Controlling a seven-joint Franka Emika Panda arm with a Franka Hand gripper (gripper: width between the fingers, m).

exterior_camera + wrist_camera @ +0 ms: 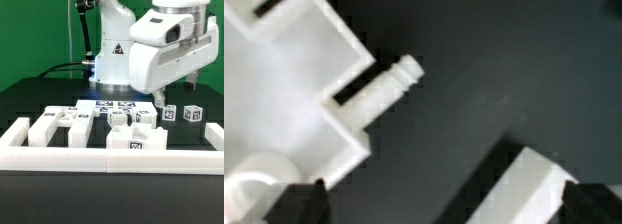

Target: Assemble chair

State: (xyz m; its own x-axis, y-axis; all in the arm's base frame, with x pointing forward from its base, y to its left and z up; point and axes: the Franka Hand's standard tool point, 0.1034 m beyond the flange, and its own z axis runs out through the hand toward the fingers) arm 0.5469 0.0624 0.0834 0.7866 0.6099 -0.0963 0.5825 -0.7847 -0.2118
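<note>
Tool (160,98) is hovering released, jaws wide apart, grasping nothing | white blocky tagged plastic chair pieces (50,130) are lying loose on the black surface (30,95), just beside the long white rail (60,158).

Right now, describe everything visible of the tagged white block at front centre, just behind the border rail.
The tagged block is a white piece, matte plastic by its look, with one small black-and-white square tag on the face toward the exterior camera. It sits on the black table just behind the border rail, near the rail's middle. Other white chair parts lie close behind it; whether they touch cannot be told. The hand hangs above and behind, apart from it.
</note>
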